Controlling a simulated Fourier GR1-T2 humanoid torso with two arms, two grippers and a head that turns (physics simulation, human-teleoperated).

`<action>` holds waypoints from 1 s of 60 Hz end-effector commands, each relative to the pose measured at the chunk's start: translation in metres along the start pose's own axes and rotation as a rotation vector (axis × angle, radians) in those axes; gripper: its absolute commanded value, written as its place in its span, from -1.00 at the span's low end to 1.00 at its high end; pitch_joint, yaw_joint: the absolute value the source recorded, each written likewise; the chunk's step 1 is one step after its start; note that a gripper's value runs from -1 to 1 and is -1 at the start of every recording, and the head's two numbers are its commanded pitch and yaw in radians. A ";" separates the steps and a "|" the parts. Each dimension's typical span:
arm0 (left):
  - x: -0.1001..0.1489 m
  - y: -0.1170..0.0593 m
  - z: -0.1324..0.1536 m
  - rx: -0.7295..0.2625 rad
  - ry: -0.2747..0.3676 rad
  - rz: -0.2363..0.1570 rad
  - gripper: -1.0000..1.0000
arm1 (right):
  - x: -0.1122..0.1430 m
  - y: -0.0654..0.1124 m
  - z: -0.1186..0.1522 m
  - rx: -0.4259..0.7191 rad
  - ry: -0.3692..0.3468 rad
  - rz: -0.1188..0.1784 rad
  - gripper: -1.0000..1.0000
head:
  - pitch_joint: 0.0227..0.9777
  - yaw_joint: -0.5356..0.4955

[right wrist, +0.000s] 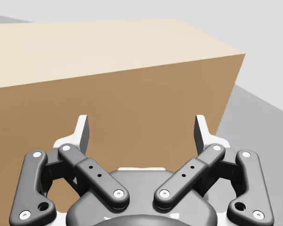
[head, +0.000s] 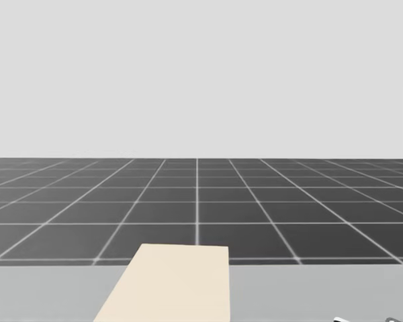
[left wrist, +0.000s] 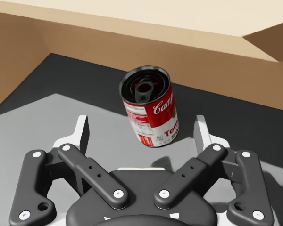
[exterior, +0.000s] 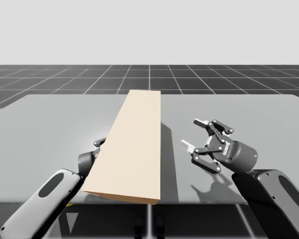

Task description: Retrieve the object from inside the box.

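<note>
Grey table over a dark gridded floor, pale blank backdrop; the tan box lies lengthwise across the table, and its side toward your left gripper is open. Your left gripper looks in through that open side, fingers spread wide, holding nothing; the red and white can stands on the table just ahead of it, in line with the gap, touched by neither finger, the box wall beyond it. Your right gripper is likewise spread, facing the box's side wall, apart from it. Judgement: the can is rigid and smooth-walled, fairly heavy if full; a nudge could topple it; grip across the mid-body, from two sides, not the rim.
</note>
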 end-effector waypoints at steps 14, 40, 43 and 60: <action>-0.019 0.003 -0.059 -0.001 -0.116 0.080 -1.00 | 0.000 0.009 -0.004 0.009 -0.001 0.026 -1.00 | -0.70 0.02; -0.036 -0.001 -0.082 -0.097 -0.004 0.210 1.00 | 0.000 0.011 -0.002 0.003 0.001 0.040 -1.00 | -0.67 0.01; -0.036 -0.002 -0.081 -0.098 -0.003 0.205 1.00 | 0.000 0.011 -0.002 0.002 0.001 0.042 -1.00 | -0.67 0.01; -0.012 0.014 -0.050 0.003 -0.035 0.165 1.00 | 0.001 0.012 -0.001 -0.001 0.000 0.049 -1.00 | -0.67 0.01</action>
